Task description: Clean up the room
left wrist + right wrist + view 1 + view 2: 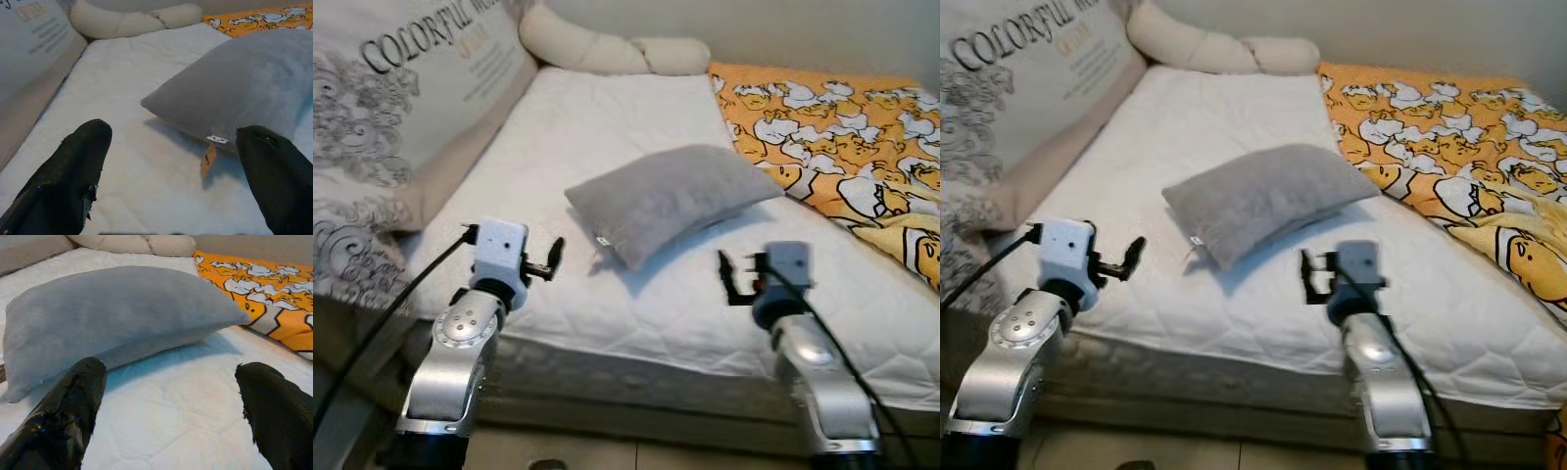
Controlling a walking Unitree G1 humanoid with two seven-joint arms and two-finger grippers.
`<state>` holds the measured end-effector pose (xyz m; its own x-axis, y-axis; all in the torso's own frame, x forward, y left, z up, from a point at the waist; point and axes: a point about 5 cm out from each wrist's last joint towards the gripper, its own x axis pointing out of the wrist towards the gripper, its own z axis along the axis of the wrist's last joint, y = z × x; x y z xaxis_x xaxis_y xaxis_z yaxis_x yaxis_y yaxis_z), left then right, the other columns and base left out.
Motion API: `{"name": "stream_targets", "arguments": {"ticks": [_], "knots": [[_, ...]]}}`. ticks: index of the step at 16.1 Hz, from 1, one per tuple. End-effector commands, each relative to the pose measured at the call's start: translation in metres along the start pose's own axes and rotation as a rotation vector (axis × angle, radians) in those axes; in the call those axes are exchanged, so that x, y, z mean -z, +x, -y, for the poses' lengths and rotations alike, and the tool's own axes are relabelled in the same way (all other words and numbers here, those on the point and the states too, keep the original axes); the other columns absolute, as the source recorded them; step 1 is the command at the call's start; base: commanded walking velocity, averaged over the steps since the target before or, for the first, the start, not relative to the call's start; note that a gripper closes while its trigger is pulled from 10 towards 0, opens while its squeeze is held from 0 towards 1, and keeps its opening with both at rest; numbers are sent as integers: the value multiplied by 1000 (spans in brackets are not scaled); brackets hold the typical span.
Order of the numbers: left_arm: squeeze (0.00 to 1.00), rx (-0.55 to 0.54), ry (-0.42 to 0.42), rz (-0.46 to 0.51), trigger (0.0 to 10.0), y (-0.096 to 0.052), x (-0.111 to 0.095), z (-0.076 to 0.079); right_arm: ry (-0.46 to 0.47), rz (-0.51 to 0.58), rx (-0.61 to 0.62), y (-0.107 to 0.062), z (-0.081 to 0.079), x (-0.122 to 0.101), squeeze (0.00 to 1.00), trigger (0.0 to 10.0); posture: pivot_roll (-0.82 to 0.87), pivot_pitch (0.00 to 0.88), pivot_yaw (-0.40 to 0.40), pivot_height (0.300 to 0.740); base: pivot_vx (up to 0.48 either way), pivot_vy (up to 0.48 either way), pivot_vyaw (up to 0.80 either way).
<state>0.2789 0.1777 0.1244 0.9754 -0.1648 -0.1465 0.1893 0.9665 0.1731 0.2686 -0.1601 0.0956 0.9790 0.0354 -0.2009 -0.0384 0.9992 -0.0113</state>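
Flanking grey pillow point(671, 199) — left gripper point(551, 260), right gripper point(732, 278); duck blanket point(842, 137) beside

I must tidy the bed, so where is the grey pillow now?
The pillow lies in the middle of the white mattress, left of the orange duck blanket, just ahead of both open end effectors.

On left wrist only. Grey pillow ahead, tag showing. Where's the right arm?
Observer: right gripper hovers over the white mattress, just short of the grey pillow, jaws open.
Operator: What's to the pillow's right?
Observer: An orange duck-print blanket covers that side of the bed, reaching the near edge.
Operator: And my gripper?
Observer: left gripper hangs open above the near edge, beside the pillow's tagged corner.
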Motion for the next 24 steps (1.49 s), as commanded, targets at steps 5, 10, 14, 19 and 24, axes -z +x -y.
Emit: {"name": "stream_targets", "arguments": {"ticks": [5,10,14,19,24], "knots": [[0,-10,12,18,10000,2,-6,-8,45,11,-61,0,-9,-2,0,10000,98,0,-30,740,248,0,0],[0,-15,19,10,10000,2,-5,-9,50,3,-67,1,-9,-1,0,10000,99,0,-30,740,320,0,0],[0,-18,26,6,10000,2,-5,-10,52,2,-72,1,-10,-1,0,10000,101,0,-31,740,319,0,0],[0,-19,29,4,10000,2,-5,-10,52,2,-75,1,-10,-1,0,10000,101,0,-30,740,318,0,0],[0,-18,34,2,10000,2,-4,-10,52,-1,-80,1,-10,0,0,10000,102,0,-30,740,316,0,0]]}}
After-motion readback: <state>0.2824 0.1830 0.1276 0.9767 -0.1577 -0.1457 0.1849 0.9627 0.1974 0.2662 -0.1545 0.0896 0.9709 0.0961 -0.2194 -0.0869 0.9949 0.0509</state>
